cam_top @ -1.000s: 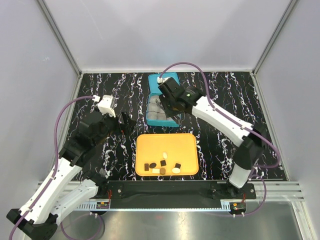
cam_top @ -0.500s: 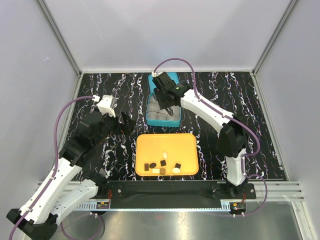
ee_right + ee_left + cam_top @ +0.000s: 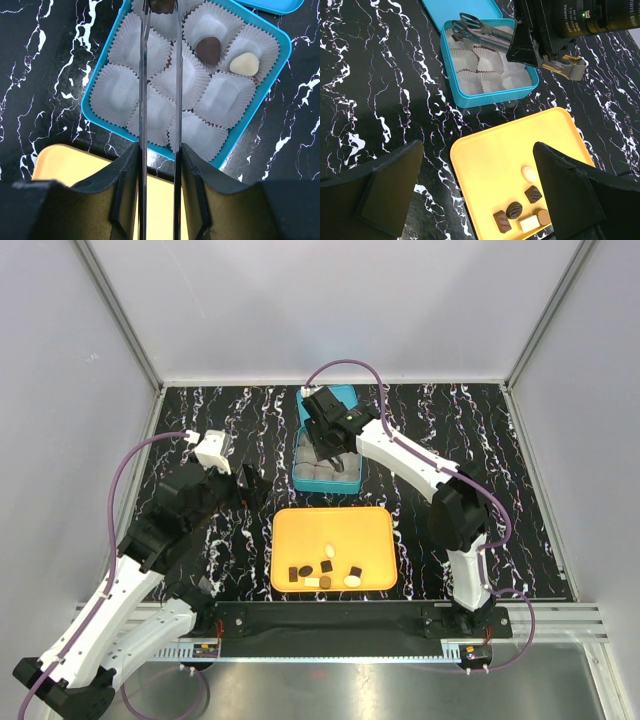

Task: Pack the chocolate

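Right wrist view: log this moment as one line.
right end effector: shut on tongs | tongs: dark piece at tips, over tin | tin: two pieces in cups | left end effector: open | tray: loose chocolate

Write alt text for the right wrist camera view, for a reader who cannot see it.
The right gripper holds metal tongs with a dark chocolate piece pinched at their tips, over a blue tin lined with white paper cups. Two cups at upper right hold a dark piece and a cream-white piece; an orange tray shows at lower left.
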Robot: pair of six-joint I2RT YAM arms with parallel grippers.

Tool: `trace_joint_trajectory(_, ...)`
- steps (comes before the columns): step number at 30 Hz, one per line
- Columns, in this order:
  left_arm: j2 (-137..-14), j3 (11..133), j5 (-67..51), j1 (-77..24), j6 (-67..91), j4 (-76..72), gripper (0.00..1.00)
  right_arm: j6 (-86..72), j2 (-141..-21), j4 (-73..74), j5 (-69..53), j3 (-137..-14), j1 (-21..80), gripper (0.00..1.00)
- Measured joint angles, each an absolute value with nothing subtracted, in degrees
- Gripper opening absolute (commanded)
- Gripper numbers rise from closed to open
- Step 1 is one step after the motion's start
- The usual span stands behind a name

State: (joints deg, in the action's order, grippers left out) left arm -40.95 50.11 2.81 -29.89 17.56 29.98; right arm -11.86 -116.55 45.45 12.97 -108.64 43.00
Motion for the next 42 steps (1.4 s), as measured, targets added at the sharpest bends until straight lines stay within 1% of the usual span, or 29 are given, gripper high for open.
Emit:
trace_joint_trajectory(8,-40.9,50.1,2.8,-29.9,17.6,30.0,0.99,-11.8,-116.6,45.1,13.0,-108.6,43.0,0.48)
trace_joint_trajectory(18,-40.9,50.1,2.8,-29.9,17.6,30.0,0.99,-11.5,-116.5,47.2,13.0,-110.9,43.0,0.49)
trace_joint_trajectory(22,-40.9,50.1,2.8,-29.9,17.6,30.0,0.99,-10.8,-113.9,50.0,12.3,-110.3,43.0,0.48)
trace_joint_trajectory(25,-40.9,50.1,2.8,-29.9,17.6,30.0,0.99,-10.2,-107.7,50.9,11.3,-104.9,43.0,0.48)
trace_joint_trajectory(29,-40.9,50.1,2.8,-29.9,17.6,30.0,0.99,-9.4,-95.0,51.4,9.3,-93.0,44.0,0.48)
trace_joint_trajectory(33,-40.9,50.1,2.8,-29.9,17.6,30.0,0.99,-8.8,-85.0,53.8,9.1,-84.1,49.3,0.48)
trace_joint_trajectory(36,-41.0,50.1,2.8,-29.9,17.6,30.0,0.99,-10.2,-81.1,54.8,8.5,-79.4,55.2,0.49)
trace_joint_trajectory(38,-41.0,50.1,2.8,-29.9,17.6,30.0,0.99,-12.2,-80.1,55.5,8.1,-77.3,57.4,0.49)
trace_joint_trajectory(42,-41.0,50.1,2.9,-29.9,17.6,30.0,0.99,-18.8,-79.7,56.7,7.9,-74.1,58.5,0.5)
